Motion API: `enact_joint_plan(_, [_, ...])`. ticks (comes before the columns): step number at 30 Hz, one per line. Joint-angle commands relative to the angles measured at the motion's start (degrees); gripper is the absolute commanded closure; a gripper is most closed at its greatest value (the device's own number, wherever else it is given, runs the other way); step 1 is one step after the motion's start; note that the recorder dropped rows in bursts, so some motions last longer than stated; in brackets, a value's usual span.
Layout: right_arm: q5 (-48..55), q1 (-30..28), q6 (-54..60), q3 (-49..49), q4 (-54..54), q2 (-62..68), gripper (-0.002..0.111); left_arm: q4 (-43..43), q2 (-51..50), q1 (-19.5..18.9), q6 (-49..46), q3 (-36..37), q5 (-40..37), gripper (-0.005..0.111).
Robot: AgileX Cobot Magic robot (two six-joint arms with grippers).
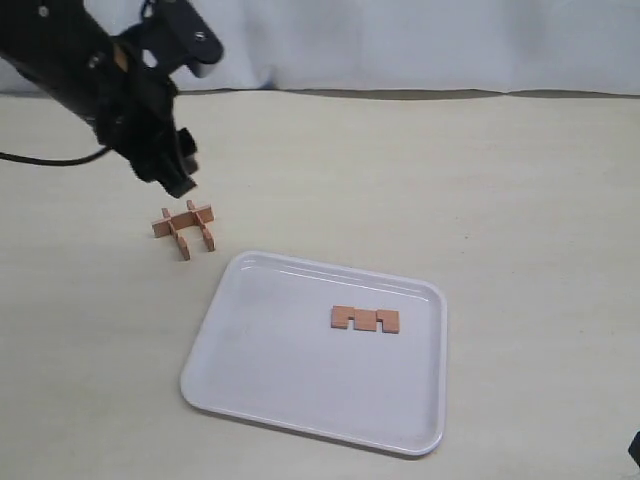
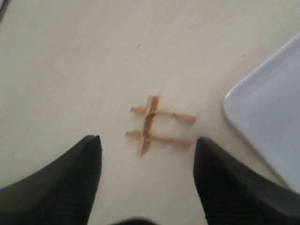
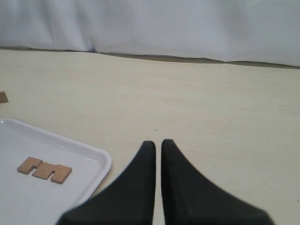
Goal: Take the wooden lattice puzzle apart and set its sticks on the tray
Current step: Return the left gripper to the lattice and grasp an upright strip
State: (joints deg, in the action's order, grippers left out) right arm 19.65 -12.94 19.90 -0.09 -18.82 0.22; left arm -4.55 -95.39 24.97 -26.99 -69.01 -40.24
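Left claw (image 2: 147,138) gapes empty above lattice puzzle (image 2: 149,123)

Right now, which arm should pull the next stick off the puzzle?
The left. The left tool hangs open over the puzzle; the right tool is shut, away beyond the tray.

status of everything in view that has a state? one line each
tray: holds one stick
stick: loose, lying flat
puzzle: partly apart, three pieces interlocked, on table
left pincer: open, empty, above puzzle
right pincer: shut, empty
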Motion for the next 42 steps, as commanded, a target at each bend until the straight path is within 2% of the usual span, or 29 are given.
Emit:
enact_joint_plan(1, [-0.09, 0.23, -0.21, 0.09, -0.19, -0.22, 0.104, 1.56, -1.98, -6.79, 2.02, -0.35, -1.49, 0.05])
enact_joint_plan(6, [-0.09, 0.23, -0.21, 0.09, -0.19, -0.22, 0.104, 2.24, -6.92, -9.68, 1.62, -0.35, -1.38, 0.05])
enact_joint_plan(11, [-0.09, 0.23, -0.21, 0.09, -0.19, -0.22, 0.104, 0.09, -13.12, -9.68, -0.46, -0.35, -0.44, 0.05])
enact_joint_plan(18, [-0.09, 0.23, -0.21, 0.09, -0.19, -0.22, 0.104, 0.09, -18.9, -9.68, -0.53, -0.35, 6.15, 0.05])
enact_joint_plan(23, [-0.09, 0.23, -0.21, 0.09, -0.19, -0.22, 0.104, 0.09, -20.75, -9.68, -0.99, -0.35, 7.55, 0.05])
enact_joint_plan(31, [-0.09, 0.23, -0.21, 0.09, -0.19, -0.22, 0.104, 5.49, -21.42, -9.56, -10.35, -0.35, 8.04, 0.05])
enact_joint_plan(37, [-0.09, 0.23, -0.21, 0.09, -0.19, -0.22, 0.104, 6.78, -22.05, -9.56, -11.86, -0.35, 8.29, 0.051])
enact_joint_plan(42, [-0.09, 0.23, -0.21, 0.09, -0.19, -0.22, 0.104, 6.78, -22.4, -9.56, -11.86, -0.35, 8.41, 0.072])
